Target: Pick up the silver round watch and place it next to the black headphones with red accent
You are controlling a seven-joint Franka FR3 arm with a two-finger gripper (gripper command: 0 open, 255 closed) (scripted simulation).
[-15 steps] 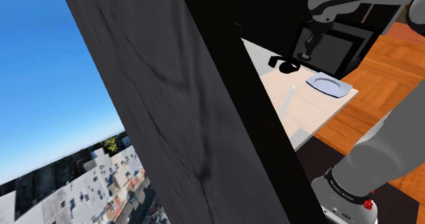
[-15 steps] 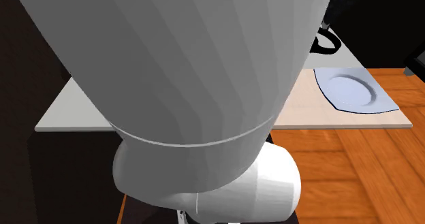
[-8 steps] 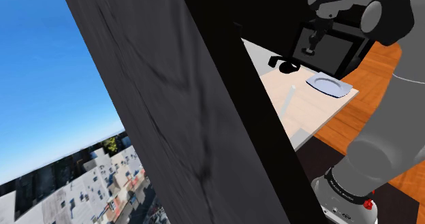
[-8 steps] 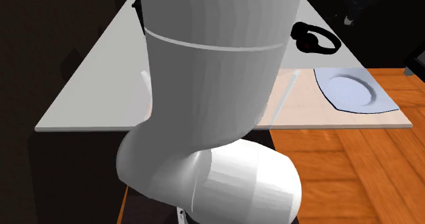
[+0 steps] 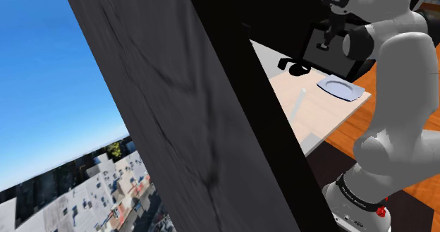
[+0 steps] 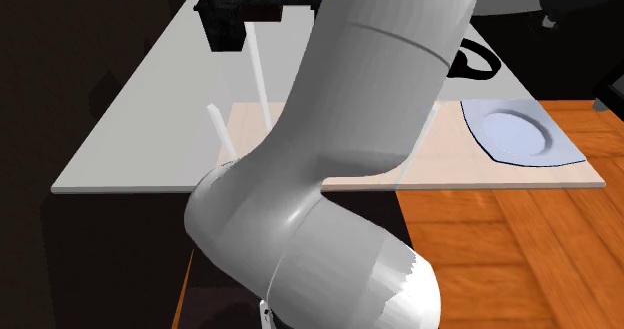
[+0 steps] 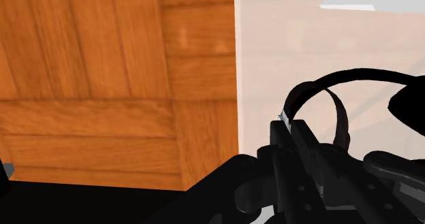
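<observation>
While the gripper hangs high over the table's far end, its fingers look pinched on a thin silvery sliver. I take that for the watch, held up over the headphones. I'd bring it straight down onto bare table just beside them, clear of the plate, and let go only once it's low.
</observation>
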